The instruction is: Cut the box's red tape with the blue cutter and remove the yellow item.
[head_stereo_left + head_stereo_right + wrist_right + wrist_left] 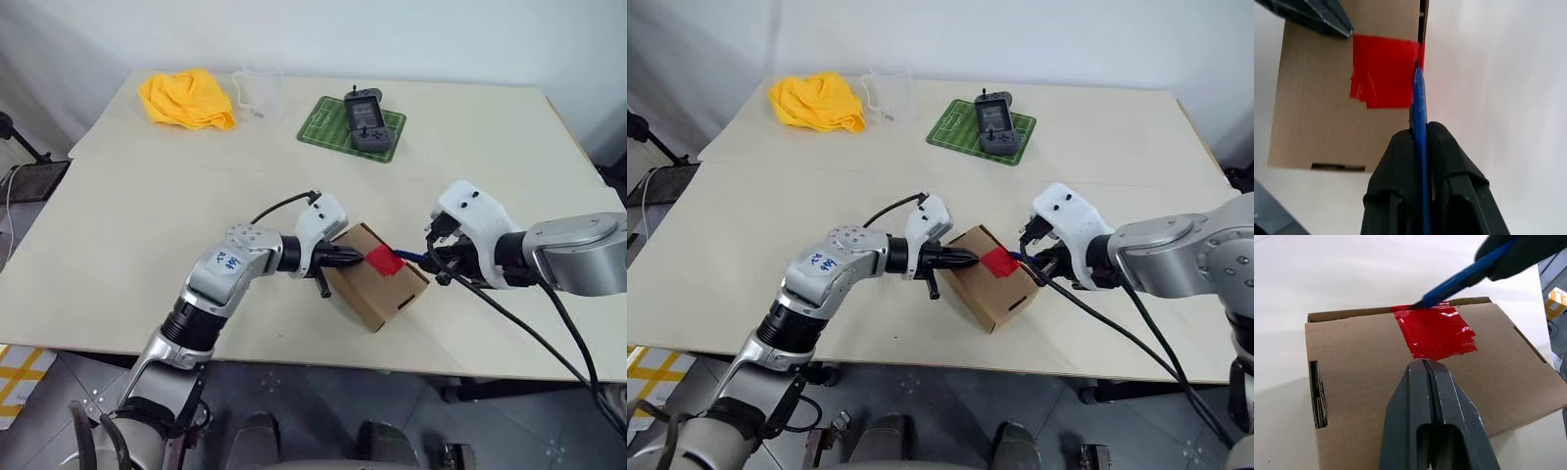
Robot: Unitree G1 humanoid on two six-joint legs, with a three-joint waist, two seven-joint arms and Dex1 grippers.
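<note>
On a pale table (pixel 147 225), the right pincer (pixel 1421 142) grips the blue cutter (pixel 1420 103); left pincer (pixel 1428 369) closed.

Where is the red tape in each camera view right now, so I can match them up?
Left eye view: red tape on the box, centre.
Right eye view, centre.
Left wrist view, above the shut left gripper.
Right wrist view, upper middle.
Shared landmark: blue cutter tip at the tape's edge.
</note>
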